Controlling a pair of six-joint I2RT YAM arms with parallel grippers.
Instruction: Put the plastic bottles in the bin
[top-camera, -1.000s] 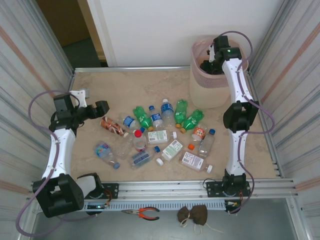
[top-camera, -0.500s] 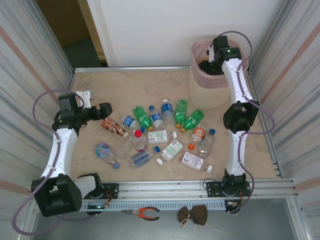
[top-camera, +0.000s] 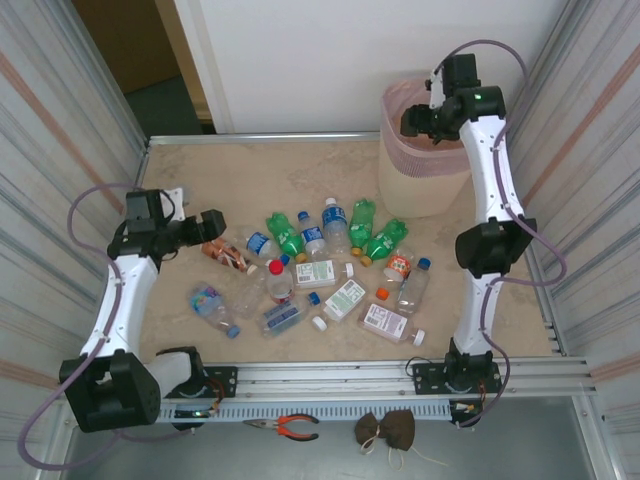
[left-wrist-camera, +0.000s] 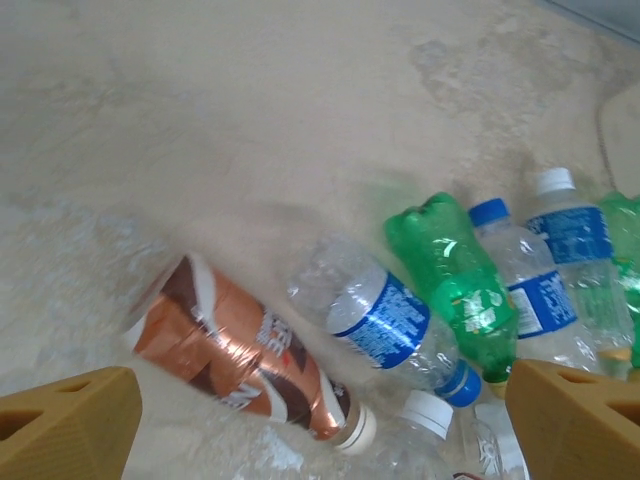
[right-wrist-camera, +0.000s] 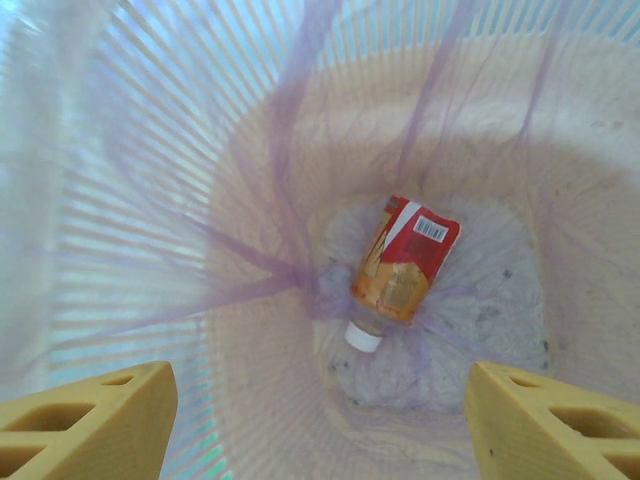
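1. One red-labelled bottle (right-wrist-camera: 405, 260) lies on the pink liner (right-wrist-camera: 300, 270) at the bottom of the bin (top-camera: 425, 185).
2. Right gripper (top-camera: 413, 122) hangs above the bin's mouth, fingers apart, holding nothing.
3. Other plastic bottles (top-camera: 287, 237) lie scattered on the table (top-camera: 260, 170), left of the bin and nearer the arm bases.
4. Left gripper (top-camera: 207, 224), well left of the bin, fingers wide apart above a copper-labelled bottle (left-wrist-camera: 240, 355).

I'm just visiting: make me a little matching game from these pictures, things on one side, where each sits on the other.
1 red-labelled bottle
2 copper-brown bottle
3 pliers

A lying on the table
B on the grey ledge at the near edge
C at the bottom of the bin

Pairs: 1-C, 2-A, 3-B
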